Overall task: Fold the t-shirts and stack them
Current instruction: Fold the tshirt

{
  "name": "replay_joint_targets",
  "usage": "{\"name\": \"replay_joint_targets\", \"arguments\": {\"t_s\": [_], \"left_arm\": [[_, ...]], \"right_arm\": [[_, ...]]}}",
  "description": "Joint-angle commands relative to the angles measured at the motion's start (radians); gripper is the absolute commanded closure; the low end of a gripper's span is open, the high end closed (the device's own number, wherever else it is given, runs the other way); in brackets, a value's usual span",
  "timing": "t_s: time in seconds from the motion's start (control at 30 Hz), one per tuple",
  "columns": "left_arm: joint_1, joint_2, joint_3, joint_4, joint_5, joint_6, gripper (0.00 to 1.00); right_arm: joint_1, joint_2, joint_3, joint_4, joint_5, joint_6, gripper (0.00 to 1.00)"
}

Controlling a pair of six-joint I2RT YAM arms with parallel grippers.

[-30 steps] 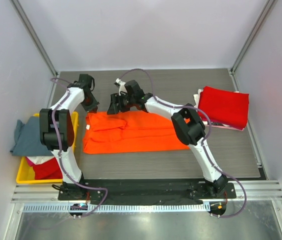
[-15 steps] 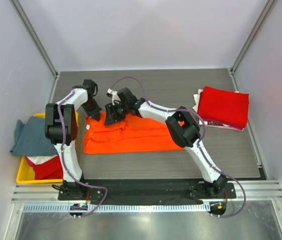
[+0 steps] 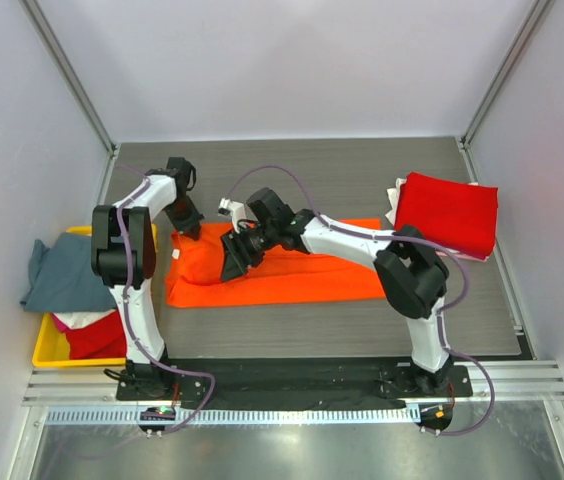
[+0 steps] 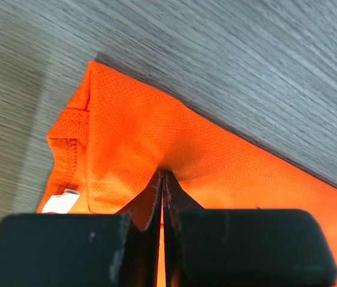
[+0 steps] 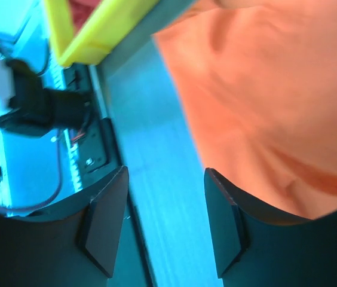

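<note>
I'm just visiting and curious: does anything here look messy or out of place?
Mildly. The grey-blue t-shirt hangs over the yellow bin's left rim rather than lying inside, and the folded red t-shirt sits askew on the white t-shirt beneath.

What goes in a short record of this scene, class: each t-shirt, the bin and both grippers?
centre: bright orange cotton t-shirt, partly folded, flat on grey wood-grain table
far right: deep red folded t-shirt lying on pale garments
left edge: yellow plastic bin, grey-blue t-shirt draped over it
left gripper: shut, pressing on the orange t-shirt's far left corner
right gripper: open, empty, above the orange t-shirt's left part
</note>
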Motion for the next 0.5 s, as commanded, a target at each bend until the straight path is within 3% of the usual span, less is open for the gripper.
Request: {"name": "replay_joint_targets", "arguments": {"t_s": [0.0,0.23,0.33,0.47], "left_arm": [[-0.003,-0.003,0.01,0.0,-0.026,0.013,1.0],[-0.003,-0.065,-0.013,0.008,0.009,0.005,1.0],[-0.003,-0.127,-0.036,0.005,0.02,0.007,1.0],[-0.004,-0.231,-0.093,0.006,0.032,0.009,1.0]], "right_arm": [[0.006,-0.116,-0.069,0.017,-0.028,-0.044,0.4],[-0.008,-0.064,0.01,0.02,0.199,0.039,0.46],[-0.008,0.002,0.108,-0.017,0.366,0.085,0.63],[-0.009,0.045,0.185,-0.046,0.555,0.123,0.71]]}}
